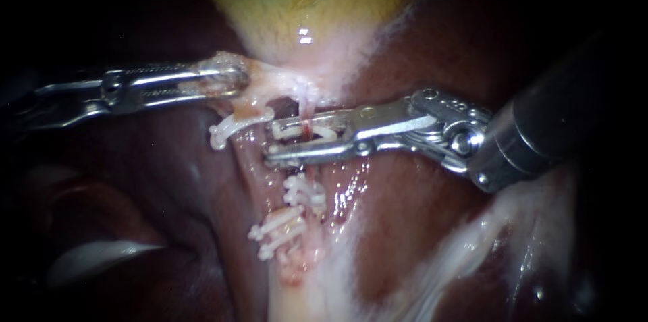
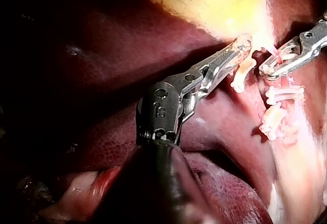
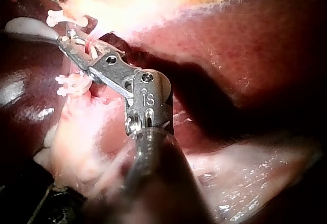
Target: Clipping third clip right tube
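My right instrument [image 1: 275, 138] comes in from the right, its jaws still open around an unclosed white clip [image 1: 305, 131] that straddles the thin pink right tube [image 1: 308, 102] just below the gallbladder [image 1: 304, 5]. In the right wrist view the same jaws [image 3: 66, 42] hold the clip [image 3: 82, 44] across the tube. My left instrument [image 1: 236, 82] has its jaws shut on pale tissue at the gallbladder's neck and holds it to the left; the left wrist view shows these jaws [image 2: 240, 47] beside the right instrument [image 2: 268, 69].
A white clip [image 1: 228, 129] sits on the left tube beneath the left jaws. Two pairs of white clips [image 1: 304, 194] [image 1: 277, 227] sit lower down. Dark red liver [image 1: 418, 227] surrounds the field on both sides.
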{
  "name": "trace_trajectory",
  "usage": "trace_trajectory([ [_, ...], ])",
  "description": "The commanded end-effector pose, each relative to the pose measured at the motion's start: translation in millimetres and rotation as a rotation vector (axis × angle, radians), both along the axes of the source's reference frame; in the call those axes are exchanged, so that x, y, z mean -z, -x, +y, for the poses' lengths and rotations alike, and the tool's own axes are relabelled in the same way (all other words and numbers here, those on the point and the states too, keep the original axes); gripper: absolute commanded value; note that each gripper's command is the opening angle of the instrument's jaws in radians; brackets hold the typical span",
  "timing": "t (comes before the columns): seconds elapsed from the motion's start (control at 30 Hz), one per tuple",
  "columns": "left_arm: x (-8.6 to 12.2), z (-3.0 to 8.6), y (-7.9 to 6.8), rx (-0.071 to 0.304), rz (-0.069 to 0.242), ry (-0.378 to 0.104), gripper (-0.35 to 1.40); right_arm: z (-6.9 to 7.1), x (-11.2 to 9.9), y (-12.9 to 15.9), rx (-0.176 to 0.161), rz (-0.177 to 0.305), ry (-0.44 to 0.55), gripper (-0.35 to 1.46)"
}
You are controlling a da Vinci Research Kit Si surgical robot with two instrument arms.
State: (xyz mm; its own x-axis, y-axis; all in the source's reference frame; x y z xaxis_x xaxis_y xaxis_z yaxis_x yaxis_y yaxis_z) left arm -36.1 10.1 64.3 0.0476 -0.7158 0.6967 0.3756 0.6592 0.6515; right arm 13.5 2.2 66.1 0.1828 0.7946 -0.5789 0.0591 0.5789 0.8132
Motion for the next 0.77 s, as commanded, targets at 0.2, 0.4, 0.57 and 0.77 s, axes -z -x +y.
trace_trajectory([
  [0.2,0.0,0.0,0.0,0.001,0.001,0.0,-0.35,0.1,-0.1,0.4,-0.003,-0.007,-0.016,-0.35],
  [0.4,0.0,0.0,-0.1,0.0,0.001,0.0,-0.35,0.2,-0.2,0.7,-0.004,-0.016,-0.014,-0.35],
  [0.57,0.0,0.0,-0.1,0.0,0.001,0.0,-0.35,0.1,-0.2,0.7,-0.002,-0.019,-0.013,-0.35],
  [0.77,0.0,0.0,-0.1,0.0,0.001,0.0,-0.35,0.3,-0.3,0.8,-0.003,-0.019,-0.014,-0.35],
])
